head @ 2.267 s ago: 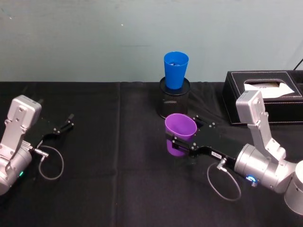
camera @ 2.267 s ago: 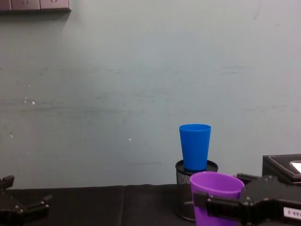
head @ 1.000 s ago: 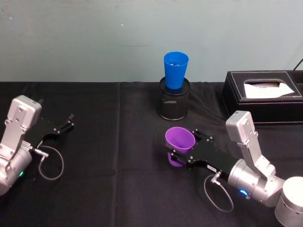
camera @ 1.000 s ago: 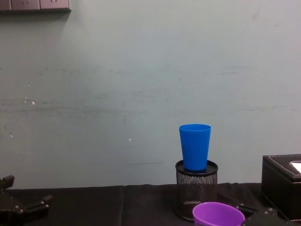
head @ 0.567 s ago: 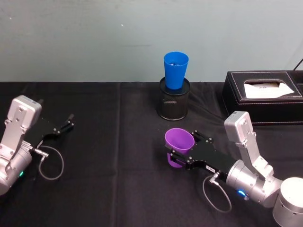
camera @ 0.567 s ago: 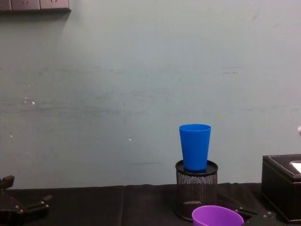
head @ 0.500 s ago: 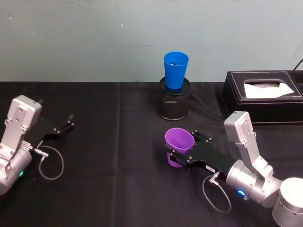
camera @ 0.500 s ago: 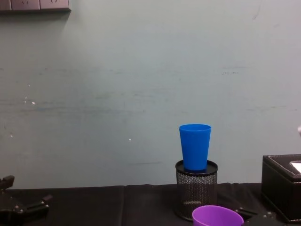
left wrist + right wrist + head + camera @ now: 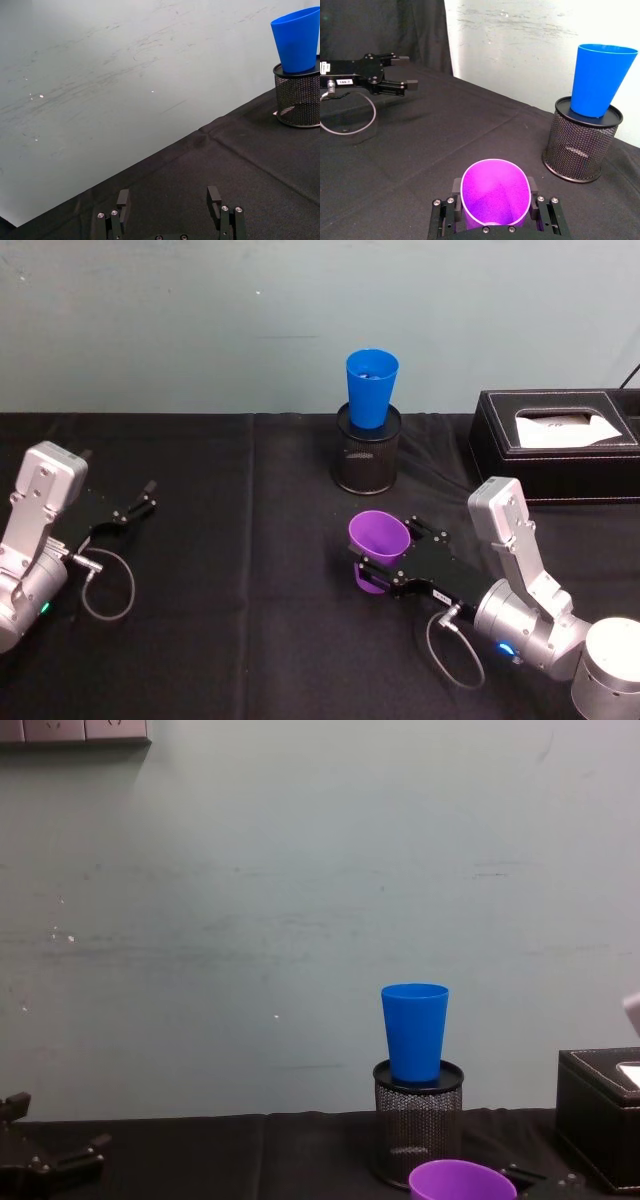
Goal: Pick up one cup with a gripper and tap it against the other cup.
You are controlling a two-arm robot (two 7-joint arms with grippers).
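The purple cup (image 9: 379, 549) stood upright, clamped in the right gripper (image 9: 378, 570) near the bench's (image 9: 250, 640) middle, apart from the blue cup (image 9: 371, 387) atop the mesh holder (image 9: 366, 455) by the far edge, while the left gripper (image 9: 140, 503) sat spread wide near the left edge.

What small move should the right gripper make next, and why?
Probably open and let go: the right gripper holds the purple cup low, near the table, while the blue cup stands higher, on the mesh holder beyond it, and apart.
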